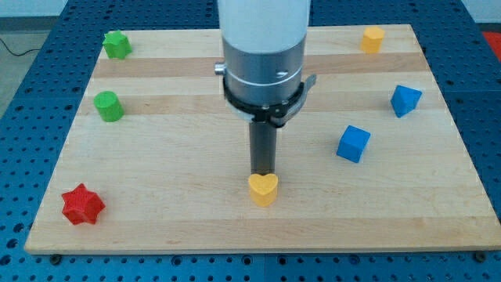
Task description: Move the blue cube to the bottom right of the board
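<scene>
The blue cube [353,144] sits on the wooden board [180,211] right of centre. My tip [262,171] stands at the middle of the board, touching or just above the top edge of a yellow heart block [264,189]. The blue cube is to the tip's right and slightly towards the view's top, well apart from it.
A second blue block [405,100] lies near the right edge. A yellow block [373,38] is at the top right. A green star-like block [117,45] is at top left, a green cylinder [108,106] below it. A red star [82,204] is at bottom left.
</scene>
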Robot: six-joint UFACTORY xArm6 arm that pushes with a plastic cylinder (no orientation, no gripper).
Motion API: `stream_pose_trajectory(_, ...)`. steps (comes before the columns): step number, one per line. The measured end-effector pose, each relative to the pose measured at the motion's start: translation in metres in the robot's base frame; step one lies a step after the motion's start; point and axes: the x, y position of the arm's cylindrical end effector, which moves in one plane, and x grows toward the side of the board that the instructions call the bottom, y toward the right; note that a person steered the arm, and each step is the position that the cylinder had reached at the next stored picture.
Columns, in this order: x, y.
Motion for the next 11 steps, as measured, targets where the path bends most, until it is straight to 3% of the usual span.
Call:
stream_pose_trajectory(3, 0.022, -0.003)
stream_pose_trajectory(5, -0.051, 0.006)
stream_pose_trajectory(7, -0.081, 0.088)
stream_pose_trajectory(9, -0.046, 0.173)
stream_pose_trajectory(11, -0.008, 0.199)
